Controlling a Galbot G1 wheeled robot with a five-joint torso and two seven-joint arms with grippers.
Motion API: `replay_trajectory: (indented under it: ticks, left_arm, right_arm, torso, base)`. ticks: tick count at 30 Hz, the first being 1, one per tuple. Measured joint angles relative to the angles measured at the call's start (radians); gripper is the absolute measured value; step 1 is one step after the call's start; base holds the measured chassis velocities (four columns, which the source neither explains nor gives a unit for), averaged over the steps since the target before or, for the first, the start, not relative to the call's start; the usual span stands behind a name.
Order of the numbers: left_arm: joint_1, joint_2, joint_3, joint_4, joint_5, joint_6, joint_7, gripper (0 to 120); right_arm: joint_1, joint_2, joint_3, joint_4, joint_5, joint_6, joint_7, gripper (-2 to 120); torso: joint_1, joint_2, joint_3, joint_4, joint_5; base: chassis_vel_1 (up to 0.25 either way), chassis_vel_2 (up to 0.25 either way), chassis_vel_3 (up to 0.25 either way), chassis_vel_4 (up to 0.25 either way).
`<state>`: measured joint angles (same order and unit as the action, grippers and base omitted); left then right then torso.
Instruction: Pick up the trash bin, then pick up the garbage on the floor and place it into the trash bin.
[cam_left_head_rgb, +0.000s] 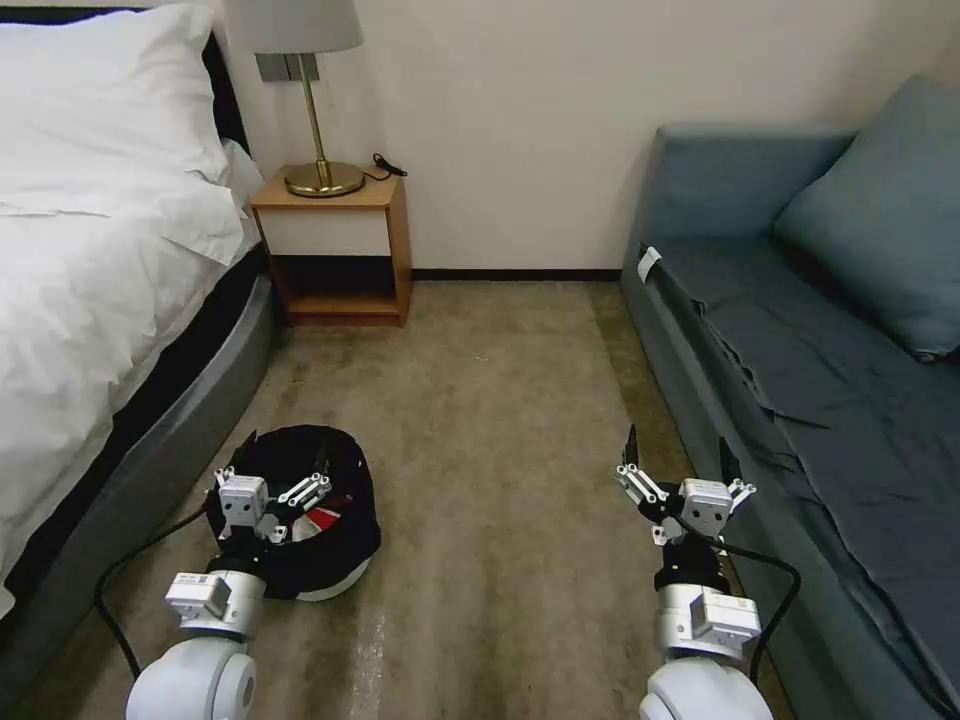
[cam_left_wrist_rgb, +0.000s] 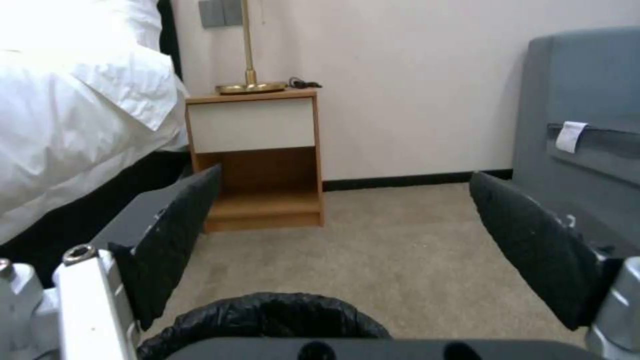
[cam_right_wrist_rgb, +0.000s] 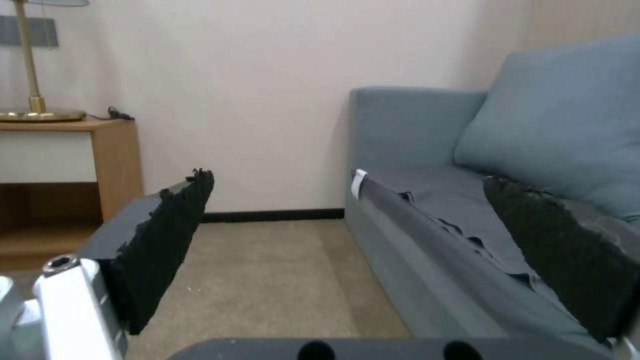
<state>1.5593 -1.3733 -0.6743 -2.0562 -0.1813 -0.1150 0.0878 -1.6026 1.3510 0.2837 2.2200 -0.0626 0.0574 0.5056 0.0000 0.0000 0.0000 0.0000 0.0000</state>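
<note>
The trash bin (cam_left_head_rgb: 345, 500), round and black with a bag liner and a whitish base, stands on the carpet beside the bed. A red and white piece of garbage (cam_left_head_rgb: 322, 520) shows inside it. My left gripper (cam_left_head_rgb: 285, 465) hovers open over the bin's near rim. In the left wrist view its fingers (cam_left_wrist_rgb: 173, 235) spread wide, with the liner's rim (cam_left_wrist_rgb: 267, 317) just beneath them and untouched. My right gripper (cam_left_head_rgb: 678, 447) is held open above the carpet next to the sofa, with nothing between its fingers (cam_right_wrist_rgb: 160, 240).
A white-sheeted bed (cam_left_head_rgb: 90, 300) runs along the left and a blue-grey sofa (cam_left_head_rgb: 820, 370) along the right. A wooden nightstand (cam_left_head_rgb: 340, 250) with a brass lamp (cam_left_head_rgb: 320, 120) stands against the far wall. Beige carpet (cam_left_head_rgb: 500, 420) lies between them.
</note>
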Motion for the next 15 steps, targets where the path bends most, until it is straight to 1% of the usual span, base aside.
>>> replay_trajectory:
  ticks: [15]
  left_arm:
    - [0.0, 0.0, 0.0, 0.0, 0.0, 0.0, 0.0, 100]
  right_arm:
    - [0.001, 0.0, 0.0, 0.0, 0.001, -0.001, 0.0, 100]
  torso:
    - [0.0, 0.0, 0.0, 0.0, 0.0]
  base:
    - [0.0, 0.0, 0.0, 0.0]
